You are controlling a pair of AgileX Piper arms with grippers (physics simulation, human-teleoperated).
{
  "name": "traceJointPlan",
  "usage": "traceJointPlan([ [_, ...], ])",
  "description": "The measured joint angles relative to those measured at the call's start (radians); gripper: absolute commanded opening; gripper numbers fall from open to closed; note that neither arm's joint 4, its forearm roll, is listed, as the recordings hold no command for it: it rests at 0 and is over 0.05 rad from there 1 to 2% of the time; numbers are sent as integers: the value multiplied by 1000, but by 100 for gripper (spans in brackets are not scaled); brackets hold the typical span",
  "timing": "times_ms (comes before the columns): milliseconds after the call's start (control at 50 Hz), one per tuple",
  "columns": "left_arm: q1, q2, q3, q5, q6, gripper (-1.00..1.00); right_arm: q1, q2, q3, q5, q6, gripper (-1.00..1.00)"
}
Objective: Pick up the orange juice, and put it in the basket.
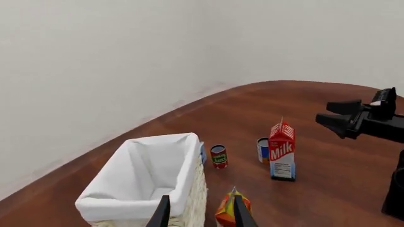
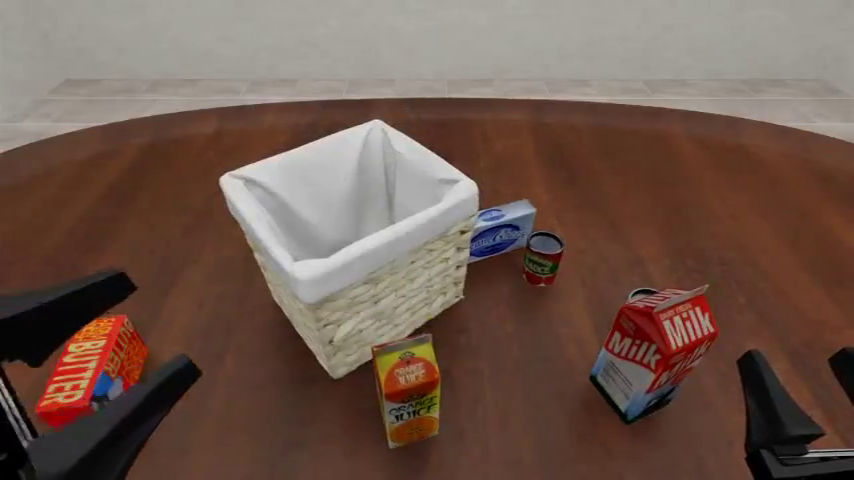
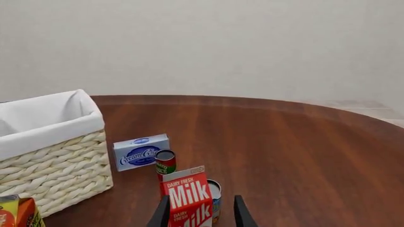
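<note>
The orange juice (image 2: 408, 389) is being left standing upright on the bench (image 2: 694, 190), just in front of the basket (image 2: 350, 235) and apart from its wicker wall, so nothing of the task is yet being carried. The left pincer (image 2: 100, 375) is being held spread wide and empty at the near left edge, beside the butter box (image 2: 91, 368). In its wrist view the carton's peak is being shown at the right fingertip, which suggests it is being lined up for the grasp. The right pincer (image 2: 801, 385) is being kept low near the milk carton (image 2: 653, 351); it appears open, though only fingertips are being shown. The basket's mouth is being kept unobstructed for the drop.
</note>
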Motion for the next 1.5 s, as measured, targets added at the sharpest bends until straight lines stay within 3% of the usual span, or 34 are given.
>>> traceJointPlan([
  [700,-147,240,17,-81,53,100,7,1,0,3,-3,100],
  [1500,-140,465,105,-280,16,100,7,2,0,5,-9,100],
])
